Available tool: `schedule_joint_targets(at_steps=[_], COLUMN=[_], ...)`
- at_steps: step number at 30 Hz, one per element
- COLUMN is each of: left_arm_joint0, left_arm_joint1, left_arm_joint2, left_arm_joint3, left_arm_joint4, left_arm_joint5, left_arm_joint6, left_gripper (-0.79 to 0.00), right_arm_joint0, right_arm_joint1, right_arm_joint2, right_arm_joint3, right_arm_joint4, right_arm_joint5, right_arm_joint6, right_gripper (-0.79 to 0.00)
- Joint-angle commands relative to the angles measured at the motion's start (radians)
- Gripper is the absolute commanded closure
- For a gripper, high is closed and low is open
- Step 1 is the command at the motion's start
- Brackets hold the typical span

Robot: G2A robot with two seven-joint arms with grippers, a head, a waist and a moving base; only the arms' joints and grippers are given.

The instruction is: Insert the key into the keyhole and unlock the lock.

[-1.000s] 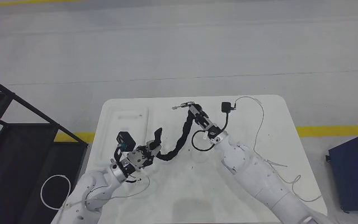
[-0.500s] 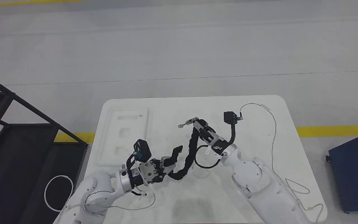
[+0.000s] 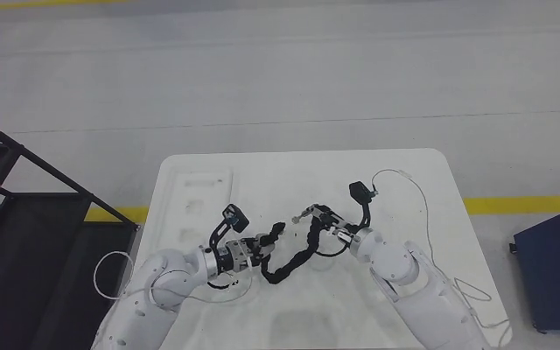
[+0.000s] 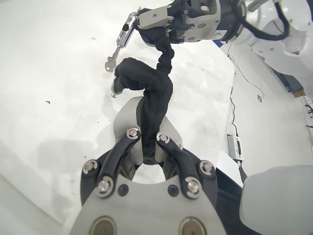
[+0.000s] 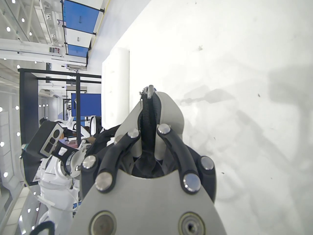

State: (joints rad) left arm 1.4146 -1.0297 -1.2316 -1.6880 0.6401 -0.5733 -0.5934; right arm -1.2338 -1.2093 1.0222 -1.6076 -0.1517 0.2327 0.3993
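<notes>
A cable lock (image 3: pixel 293 255) in a black fabric sleeve hangs between my two grippers above the table's middle. My left gripper (image 4: pixel 149 121) is shut on one stretch of the sleeve (image 4: pixel 156 84). Past it the cable's metal pin end (image 4: pixel 115 91) sticks out free. My right gripper (image 4: pixel 151 23) is shut on the sleeve right behind the silver lock head (image 4: pixel 126 31). A small silver key (image 4: pixel 111 63) sticks out of that head. From its own wrist, the right gripper (image 5: pixel 149 99) has black sleeve (image 5: pixel 148 116) pinched between its fingers.
A white moulded tray (image 3: pixel 199 206) lies at the back left of the white table (image 3: pixel 411 175). A thin wire (image 3: pixel 420 197) runs over the table's right side. A black rack (image 3: pixel 44 227) stands on the floor to the left.
Both arms carried the lock toward the table's front middle. The left gripper moved right and the right gripper came down, so the cable now sags in a tighter loop.
</notes>
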Motion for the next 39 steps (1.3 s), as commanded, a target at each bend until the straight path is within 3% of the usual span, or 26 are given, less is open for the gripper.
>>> schedule_joint_targets(at_steps=[1, 9, 11, 20, 24, 25, 26, 27, 35, 39], left_arm_joint0=[-0.037, -0.097, -0.099, -0.073, -0.07, -0.07, -0.07, -0.07, -0.07, -0.07], left_arm_joint1=[-0.007, -0.027, -0.03, -0.028, -0.028, -0.028, -0.028, -0.028, -0.028, -0.028], left_arm_joint2=[0.037, 0.117, 0.125, 0.099, 0.095, 0.095, 0.095, 0.095, 0.095, 0.095], left_arm_joint3=[0.043, 0.119, 0.12, 0.021, 0.012, 0.012, 0.012, 0.012, 0.012, 0.012], left_arm_joint4=[0.069, 0.187, 0.21, 0.295, 0.298, 0.298, 0.298, 0.298, 0.298, 0.298], left_arm_joint5=[0.023, 0.067, 0.088, 0.1, 0.099, 0.099, 0.099, 0.099, 0.099, 0.099], left_arm_joint6=[0.025, 0.13, 0.157, 0.307, 0.317, 0.317, 0.317, 0.317, 0.317, 0.317], left_gripper=[0.0, -0.012, -0.785, -0.785, -0.785, -0.785, -0.785, -0.785, -0.785, -0.785], right_arm_joint0=[0.023, 0.061, 0.063, 0.063, 0.063, 0.064, 0.063, 0.059, 0.009, -0.009], right_arm_joint1=[-0.006, -0.02, -0.022, -0.027, -0.03, -0.031, -0.032, -0.034, -0.032, -0.033], right_arm_joint2=[-0.016, -0.041, -0.041, -0.032, -0.027, -0.025, -0.02, -0.01, 0.033, 0.048], right_arm_joint3=[0.031, 0.087, 0.094, 0.104, 0.11, 0.11, 0.106, 0.103, 0.055, 0.004], right_arm_joint4=[0.013, 0.024, 0.027, 0.028, 0.028, 0.03, 0.04, 0.049, 0.018, -0.005], right_arm_joint5=[-0.01, 0.002, 0.005, 0.02, 0.029, 0.029, 0.021, 0.009, 0.019, -0.068], right_arm_joint6=[0.022, 0.035, 0.034, 0.022, 0.013, 0.007, -0.005, -0.037, -0.142, -0.204], right_gripper=[0.0, 0.0, 0.0, 0.0, 0.0, -0.292, -0.748, -0.785, -0.785, -0.785])
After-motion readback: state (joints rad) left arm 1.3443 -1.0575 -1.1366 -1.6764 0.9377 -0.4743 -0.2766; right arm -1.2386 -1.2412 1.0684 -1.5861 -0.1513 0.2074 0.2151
